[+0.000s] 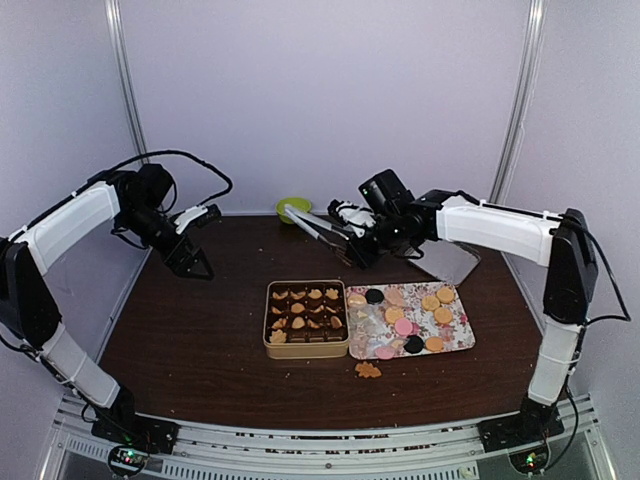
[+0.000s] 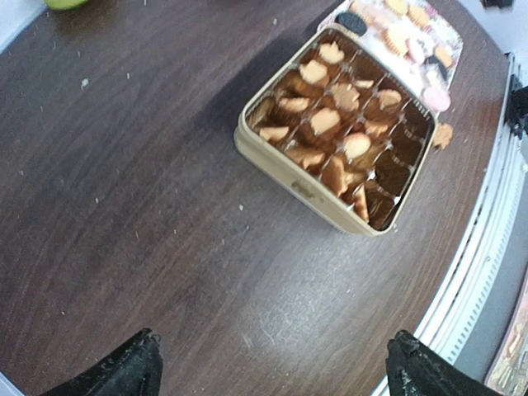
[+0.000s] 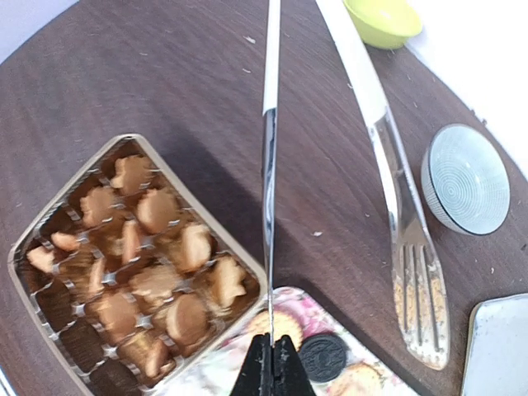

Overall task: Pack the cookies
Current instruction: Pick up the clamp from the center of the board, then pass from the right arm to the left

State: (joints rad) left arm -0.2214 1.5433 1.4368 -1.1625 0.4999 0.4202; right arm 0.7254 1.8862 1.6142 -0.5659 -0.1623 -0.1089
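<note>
Cookies (image 1: 430, 301) apart from right tool's (image 3: 270, 355) tongs (image 3: 412, 272)

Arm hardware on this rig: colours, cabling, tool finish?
Both the left arm and right arm have white link shells, black joints and loose black cables. Left tool and right tool have black, pointed fingers. Each base shows a green light.

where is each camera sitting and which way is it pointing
Top external: above and behind the bases, facing down across the table; left arm and right arm both show.
Left wrist: on the left arm, facing down at the tin; open left fingers at the bottom corners.
Right wrist: on the right arm, facing down along the tongs; shut right fingers pinch one blade.
Shared: both wrist views catch the tin, floral tray and green bowl.
</note>
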